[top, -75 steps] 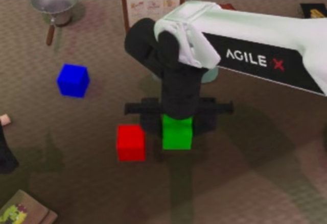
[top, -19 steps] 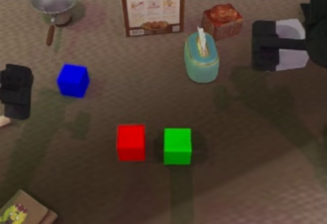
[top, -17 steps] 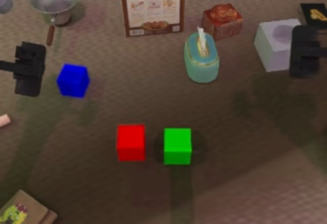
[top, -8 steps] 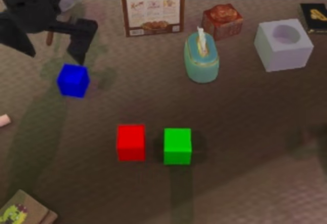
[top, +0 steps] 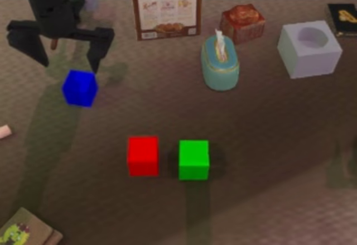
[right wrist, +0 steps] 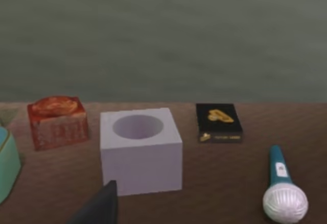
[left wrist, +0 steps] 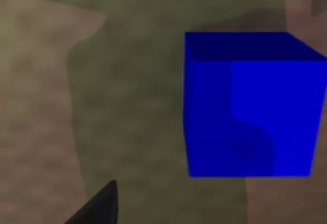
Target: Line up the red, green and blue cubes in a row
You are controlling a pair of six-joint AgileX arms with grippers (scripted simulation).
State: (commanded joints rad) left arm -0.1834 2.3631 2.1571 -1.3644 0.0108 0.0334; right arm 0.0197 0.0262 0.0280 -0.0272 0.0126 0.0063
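Top view: red cube [top: 143,155] and green cube [top: 193,159] are sitting paired mid-table; blue cube [top: 80,87] is lying apart, far left. Left gripper [top: 66,48] is hovering above it, fingers spread, empty.

Left wrist view: the blue cube is sitting ungrasped on the table.

Right wrist view: the right gripper's finger state cannot be told.

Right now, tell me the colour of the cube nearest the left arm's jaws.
Deep blue cube, plain and matte; the left wrist view shows it best.
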